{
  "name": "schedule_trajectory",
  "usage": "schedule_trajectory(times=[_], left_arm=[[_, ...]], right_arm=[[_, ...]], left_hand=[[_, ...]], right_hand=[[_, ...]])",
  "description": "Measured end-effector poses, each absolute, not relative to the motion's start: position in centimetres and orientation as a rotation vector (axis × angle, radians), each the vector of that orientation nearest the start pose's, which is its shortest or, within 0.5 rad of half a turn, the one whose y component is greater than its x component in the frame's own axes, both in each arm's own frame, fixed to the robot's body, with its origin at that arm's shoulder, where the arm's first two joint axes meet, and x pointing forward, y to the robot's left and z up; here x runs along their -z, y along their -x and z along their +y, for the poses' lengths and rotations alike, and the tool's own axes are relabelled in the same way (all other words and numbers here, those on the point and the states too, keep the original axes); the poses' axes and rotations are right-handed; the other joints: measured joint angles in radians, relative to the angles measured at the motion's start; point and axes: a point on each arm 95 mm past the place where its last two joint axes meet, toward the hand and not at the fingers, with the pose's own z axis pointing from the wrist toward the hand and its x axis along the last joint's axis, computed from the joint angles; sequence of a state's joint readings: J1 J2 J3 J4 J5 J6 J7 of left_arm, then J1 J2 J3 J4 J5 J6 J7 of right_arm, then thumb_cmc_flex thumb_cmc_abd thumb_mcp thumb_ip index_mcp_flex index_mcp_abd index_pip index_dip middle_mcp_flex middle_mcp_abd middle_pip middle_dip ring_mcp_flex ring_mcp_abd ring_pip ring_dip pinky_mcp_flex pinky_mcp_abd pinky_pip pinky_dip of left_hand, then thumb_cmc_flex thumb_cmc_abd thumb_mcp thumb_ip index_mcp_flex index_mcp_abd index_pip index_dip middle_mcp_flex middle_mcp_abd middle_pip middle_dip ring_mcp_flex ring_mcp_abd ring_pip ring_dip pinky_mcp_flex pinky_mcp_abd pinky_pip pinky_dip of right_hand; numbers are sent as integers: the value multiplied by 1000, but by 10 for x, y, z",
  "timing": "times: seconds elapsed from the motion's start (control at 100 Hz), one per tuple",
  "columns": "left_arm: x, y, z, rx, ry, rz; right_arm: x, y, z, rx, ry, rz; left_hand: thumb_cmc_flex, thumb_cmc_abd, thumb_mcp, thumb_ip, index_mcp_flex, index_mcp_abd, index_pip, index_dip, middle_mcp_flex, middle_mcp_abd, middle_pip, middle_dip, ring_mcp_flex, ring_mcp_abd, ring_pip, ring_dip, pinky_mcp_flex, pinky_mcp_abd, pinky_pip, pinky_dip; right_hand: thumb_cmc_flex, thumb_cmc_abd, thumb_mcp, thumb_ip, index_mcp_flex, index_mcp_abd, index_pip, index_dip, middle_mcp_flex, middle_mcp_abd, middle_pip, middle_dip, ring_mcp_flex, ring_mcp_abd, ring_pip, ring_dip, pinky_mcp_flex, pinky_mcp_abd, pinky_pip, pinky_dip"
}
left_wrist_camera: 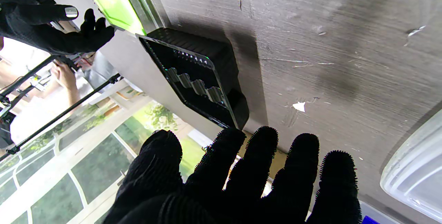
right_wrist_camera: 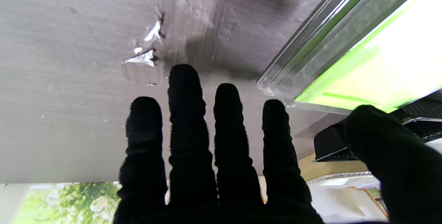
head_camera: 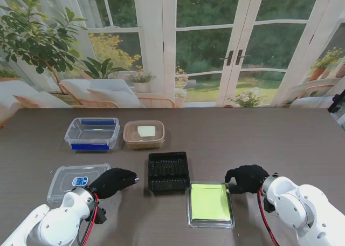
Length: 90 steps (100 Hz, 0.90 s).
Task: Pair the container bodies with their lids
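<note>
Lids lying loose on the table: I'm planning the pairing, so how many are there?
2, as far as I can tell: a clear lid near me on the left, by the left hand, and a green lid near me, right of centre. None seems hidden.

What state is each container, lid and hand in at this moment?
Clear rectangular container with blue clips: uncovered, upright.
Tan rectangular container: covered by its clear lid, a pale piece on top.
Black ribbed plastic tray: uncovered, upright.
Clear flat lid with blue label: lying loose on the table.
Clear lid with green sheet: lying flat on the table.
Left hand: open, holding nothing.
Right hand: open, beside the green lid.
</note>
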<state>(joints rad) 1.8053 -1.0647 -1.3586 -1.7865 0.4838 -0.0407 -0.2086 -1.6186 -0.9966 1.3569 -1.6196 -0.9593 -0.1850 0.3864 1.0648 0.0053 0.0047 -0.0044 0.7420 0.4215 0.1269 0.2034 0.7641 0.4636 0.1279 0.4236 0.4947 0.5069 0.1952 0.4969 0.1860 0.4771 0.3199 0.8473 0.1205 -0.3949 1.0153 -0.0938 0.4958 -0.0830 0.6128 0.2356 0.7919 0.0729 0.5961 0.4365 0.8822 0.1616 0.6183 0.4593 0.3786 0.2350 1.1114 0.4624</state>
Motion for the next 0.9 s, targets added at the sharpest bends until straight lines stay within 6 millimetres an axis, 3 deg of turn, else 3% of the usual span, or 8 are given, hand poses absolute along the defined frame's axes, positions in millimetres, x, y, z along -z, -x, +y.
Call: schedule_trajectory(times=[0.19, 0.51, 0.9], left_arm=[[335, -338, 14, 1714, 1821, 1443], [336, -338, 13, 1707, 1832, 1452], [335, -338, 12, 1696, 1830, 1470]], right_arm=[[338, -389, -58, -1223, -1300, 1874], [346, -391, -40, -1221, -1316, 1952], [351, -384, -41, -1251, -1290, 2015]], left_hand=[[0, 0, 0, 0, 0, 0, 0, 0, 0, 0, 0, 0, 0, 0, 0, 0, 0, 0, 0, 0], [0, 9, 4, 0, 0, 0, 0, 0, 0, 0, 0, 0, 0, 0, 0, 0, 0, 0, 0, 0], [0, 9, 4, 0, 0, 0, 0, 0, 0, 0, 0, 0, 0, 0, 0, 0, 0, 0, 0, 0]], right_hand=[[0, 0, 3, 0, -94, 4, -27, -10, -73, -6, -1, 0, -46, -1, -1, 0, 1, 0, 0, 1], [0, 0, 3, 0, -94, -34, -30, -19, -168, -19, -35, -43, -112, 0, -70, -27, 1, 0, 0, 2], [1, -1, 2, 0, -81, -56, -30, -20, -168, -38, -35, -56, -112, -10, -70, -28, 1, 0, 0, 3]])
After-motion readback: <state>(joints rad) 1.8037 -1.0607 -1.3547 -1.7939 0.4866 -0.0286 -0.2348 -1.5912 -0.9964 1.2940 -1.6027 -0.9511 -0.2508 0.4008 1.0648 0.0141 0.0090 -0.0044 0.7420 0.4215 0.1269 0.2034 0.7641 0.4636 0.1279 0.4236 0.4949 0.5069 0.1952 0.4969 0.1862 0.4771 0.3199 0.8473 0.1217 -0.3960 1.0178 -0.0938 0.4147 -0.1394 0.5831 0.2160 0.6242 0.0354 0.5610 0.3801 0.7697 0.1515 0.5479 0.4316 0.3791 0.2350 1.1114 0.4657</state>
